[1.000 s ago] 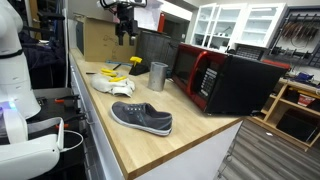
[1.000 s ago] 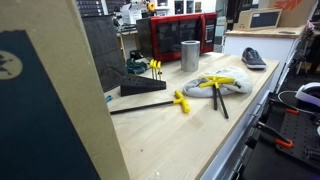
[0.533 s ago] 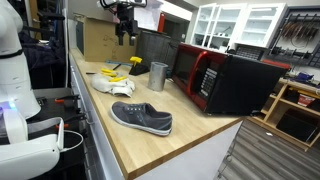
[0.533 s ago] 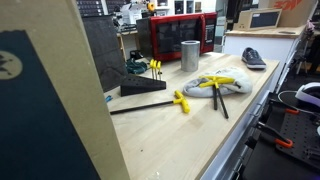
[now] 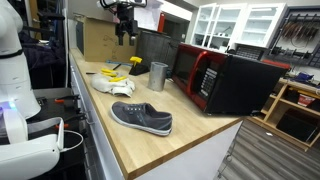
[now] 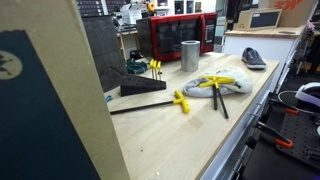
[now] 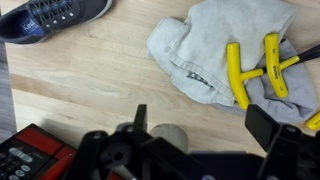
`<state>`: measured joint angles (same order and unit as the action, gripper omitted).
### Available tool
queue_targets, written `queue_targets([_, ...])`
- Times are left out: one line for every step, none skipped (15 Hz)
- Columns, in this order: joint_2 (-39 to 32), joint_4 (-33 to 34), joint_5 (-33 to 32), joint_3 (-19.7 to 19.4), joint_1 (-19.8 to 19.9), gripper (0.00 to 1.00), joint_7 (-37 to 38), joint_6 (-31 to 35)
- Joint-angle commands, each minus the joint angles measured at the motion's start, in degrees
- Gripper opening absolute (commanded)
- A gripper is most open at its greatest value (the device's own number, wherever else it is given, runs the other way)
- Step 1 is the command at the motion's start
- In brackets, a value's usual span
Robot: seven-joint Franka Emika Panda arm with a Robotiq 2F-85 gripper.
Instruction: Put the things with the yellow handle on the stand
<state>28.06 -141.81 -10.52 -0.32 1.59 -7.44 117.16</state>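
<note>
Two yellow T-handle tools lie on a grey cloth in the wrist view; they also show on the cloth in an exterior view. Another yellow-handled tool lies on the wooden counter beside a black wedge-shaped stand, which holds yellow-handled tools. My gripper hangs high above the counter, well apart from the tools. In the wrist view its fingers are spread wide with nothing between them.
A grey metal cup stands near a red and black microwave. A dark sneaker lies on the counter, also in the wrist view. A cardboard box stands at the back. The counter edge runs alongside.
</note>
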Motion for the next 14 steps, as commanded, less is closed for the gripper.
queue_targets([0.6,-1.3,1.2,0.2,-1.8,1.00,0.0,0.5])
queue_targets([0.3,-1.7,1.9,0.4,-2.4,1.00,0.4,1.0])
queue_targets([-0.4,-1.8,2.5,0.8,-3.1,1.00,0.6,1.4])
queue_targets([-1.0,-1.9,3.2,1.0,-3.9,1.00,0.3,1.8])
queue_targets([-2.3,-1.8,3.9,1.4,-4.7,1.00,0.4,2.2])
queue_targets([-3.3,-1.6,4.6,1.7,-5.4,1.00,0.3,2.3])
queue_targets([-4.7,-1.2,5.3,2.2,-6.1,1.00,0.4,2.4])
queue_targets([-6.0,-0.7,6.0,2.5,-6.7,1.00,0.2,2.2])
queue_targets([-7.6,-0.4,6.4,2.9,-7.1,1.00,0.5,2.4])
queue_targets([-8.9,-0.1,6.8,3.2,-7.4,1.00,0.6,2.3])
queue_targets([-10.4,0.1,6.8,3.7,-7.7,1.00,0.5,2.4])
queue_targets([-11.7,0.3,6.7,4.0,-7.9,1.00,0.6,2.4])
queue_targets([-13.1,0.8,6.8,4.3,-8.1,1.00,0.5,1.9])
queue_targets([-14.1,1.1,6.9,4.5,-8.3,1.00,0.4,1.7])
